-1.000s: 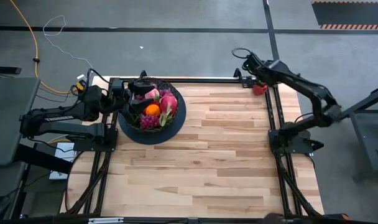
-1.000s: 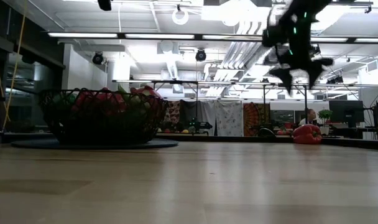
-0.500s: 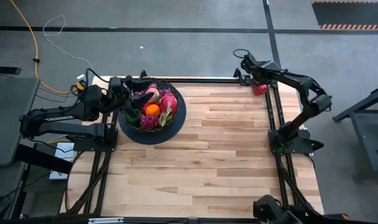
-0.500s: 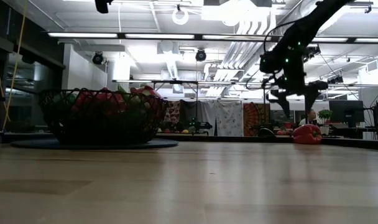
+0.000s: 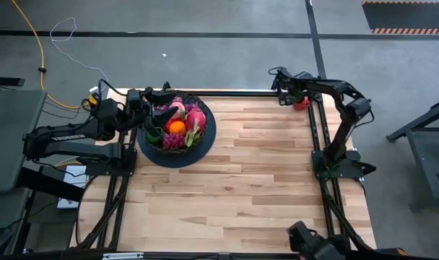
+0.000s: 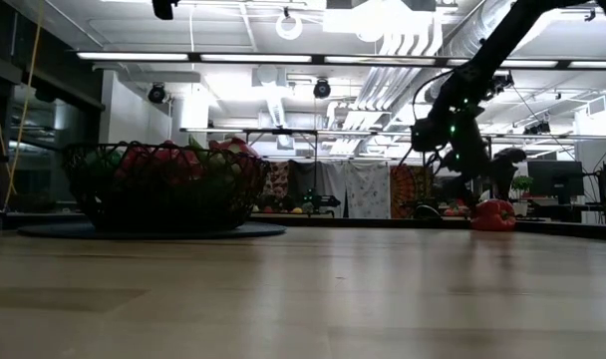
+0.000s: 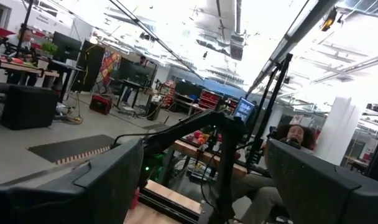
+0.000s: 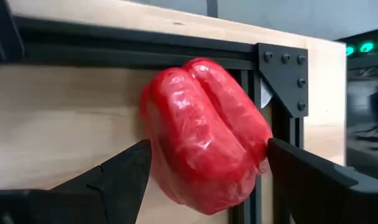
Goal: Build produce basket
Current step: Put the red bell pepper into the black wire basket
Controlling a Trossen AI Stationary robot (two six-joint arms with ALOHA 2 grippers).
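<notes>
My right gripper [image 8: 204, 171] hangs over the red pepper [image 8: 204, 134] at the tabletop's [image 5: 263, 180] upper-right corner in the high view, fingers spread and straddling it. Wedged against the frame rail [image 8: 127, 53], it could squirt sideways or a finger could snag the rail. Its long axis lies aslant to the rail. The left gripper [image 5: 149, 110], fingers apart, waits at the basket [image 5: 205, 141].

Two dark, slim jointed arms — the right arm [image 6: 462, 95] bears a small green light — trailing thin black cables.

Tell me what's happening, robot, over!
Right end effector open over the red pepper in the table's corner. Left end effector open above the basket. Frame rail right beside the pepper.
</notes>
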